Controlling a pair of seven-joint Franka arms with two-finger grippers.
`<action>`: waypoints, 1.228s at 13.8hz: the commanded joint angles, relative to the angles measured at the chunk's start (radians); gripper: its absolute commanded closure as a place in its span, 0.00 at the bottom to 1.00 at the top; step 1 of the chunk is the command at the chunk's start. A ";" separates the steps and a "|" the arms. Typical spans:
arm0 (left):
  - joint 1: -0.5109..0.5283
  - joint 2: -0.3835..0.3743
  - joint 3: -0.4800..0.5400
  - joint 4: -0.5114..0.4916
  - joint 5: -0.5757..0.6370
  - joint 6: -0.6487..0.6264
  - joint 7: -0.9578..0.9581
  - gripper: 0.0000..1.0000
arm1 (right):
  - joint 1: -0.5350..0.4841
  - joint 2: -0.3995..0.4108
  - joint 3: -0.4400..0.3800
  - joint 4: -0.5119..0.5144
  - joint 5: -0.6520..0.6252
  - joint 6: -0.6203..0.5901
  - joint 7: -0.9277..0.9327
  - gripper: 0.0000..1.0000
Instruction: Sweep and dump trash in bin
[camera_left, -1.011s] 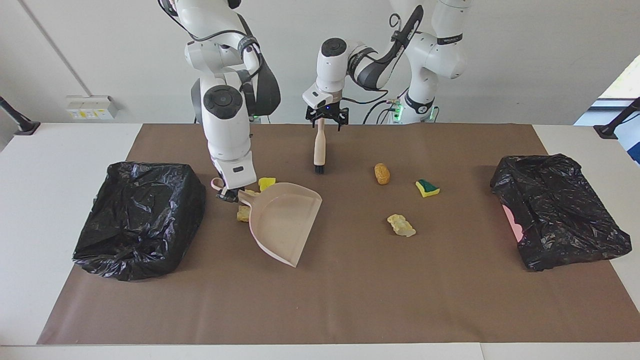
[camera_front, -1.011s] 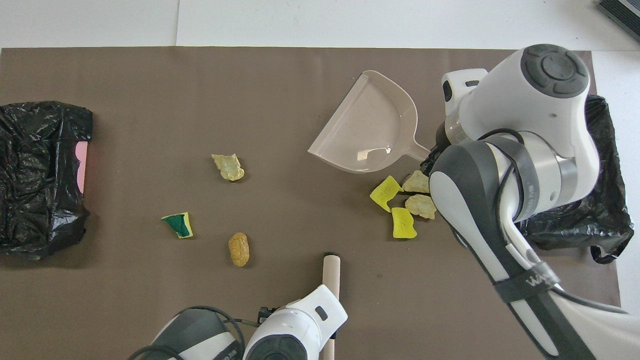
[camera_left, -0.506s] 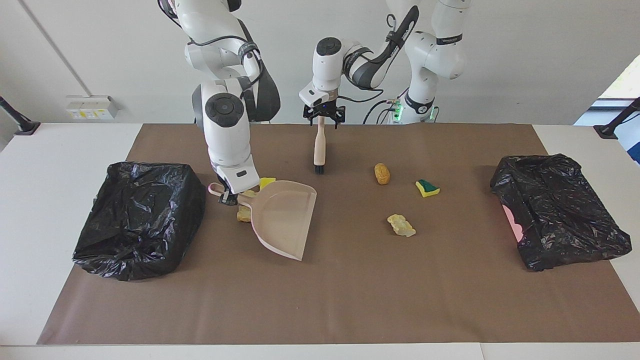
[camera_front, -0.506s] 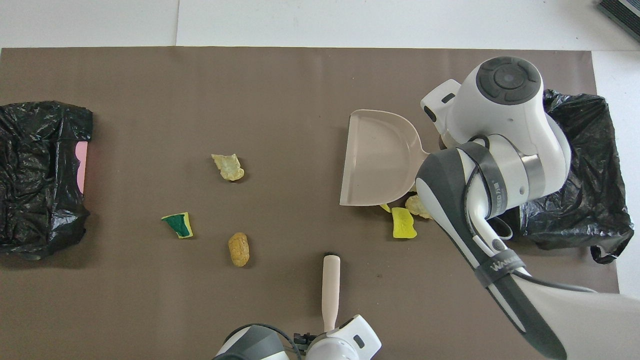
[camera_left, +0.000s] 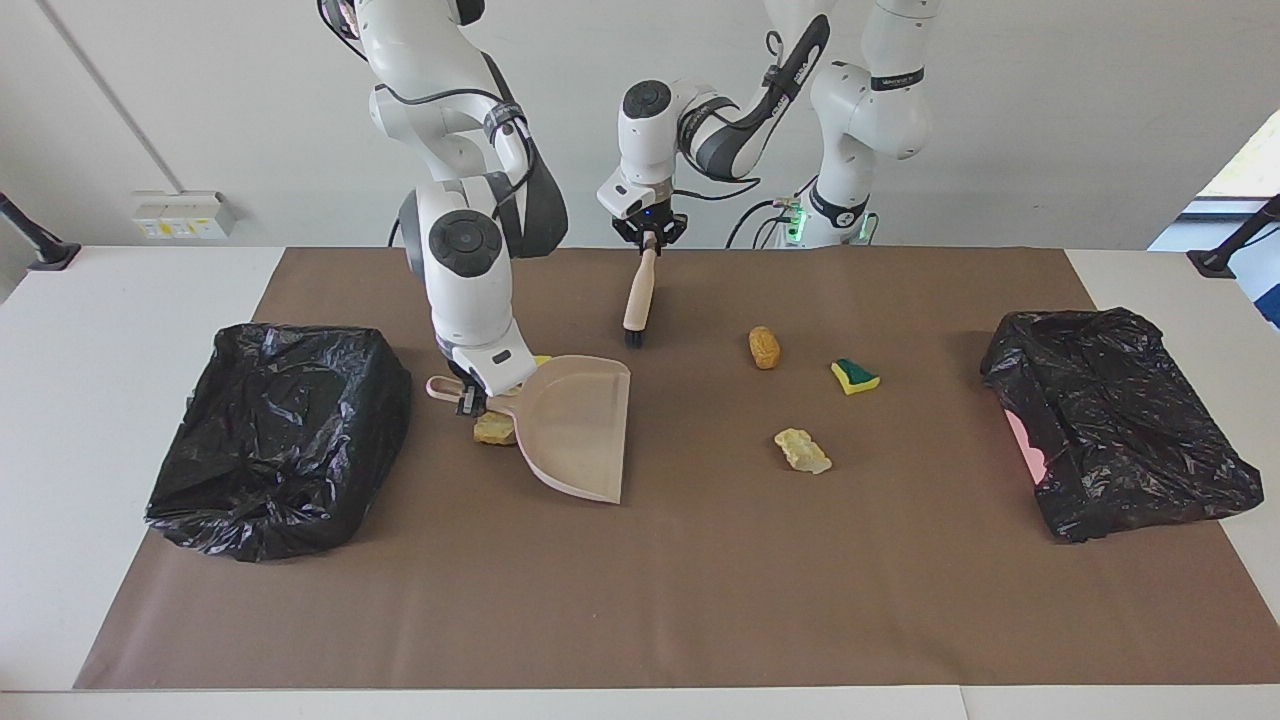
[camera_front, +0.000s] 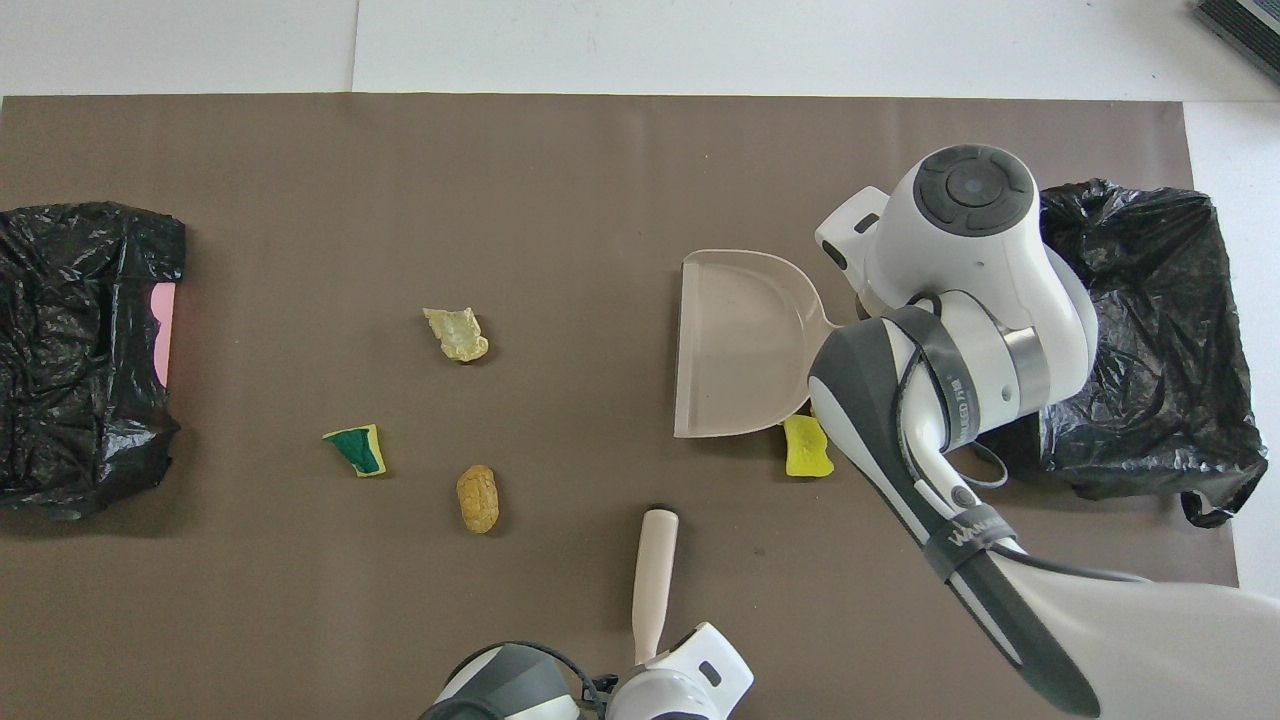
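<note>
Pink-beige brush and dustpan both gripped, trash still scattered

Brush handle is clamped by the left gripper nearest the robots; dustpan handle is pinched by the right gripper, yellow scraps tucked beside it; brown lump, green-backed sponge and tan foam are left lying farther out on the brown paper.

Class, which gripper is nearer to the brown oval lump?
Left. The left gripper holds the brush beside the brown oval lump; the right gripper grips the dustpan handle.
</note>
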 joint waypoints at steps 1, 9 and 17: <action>0.124 -0.063 0.000 0.067 0.030 -0.184 -0.004 1.00 | -0.009 -0.008 0.005 -0.014 -0.019 0.022 0.021 1.00; 0.500 -0.154 -0.003 -0.008 0.131 -0.268 0.031 1.00 | 0.099 0.057 0.012 -0.021 0.057 0.106 0.087 1.00; 0.436 -0.199 -0.009 -0.206 0.013 -0.173 -0.145 1.00 | 0.205 0.061 0.016 -0.054 0.119 0.126 0.174 1.00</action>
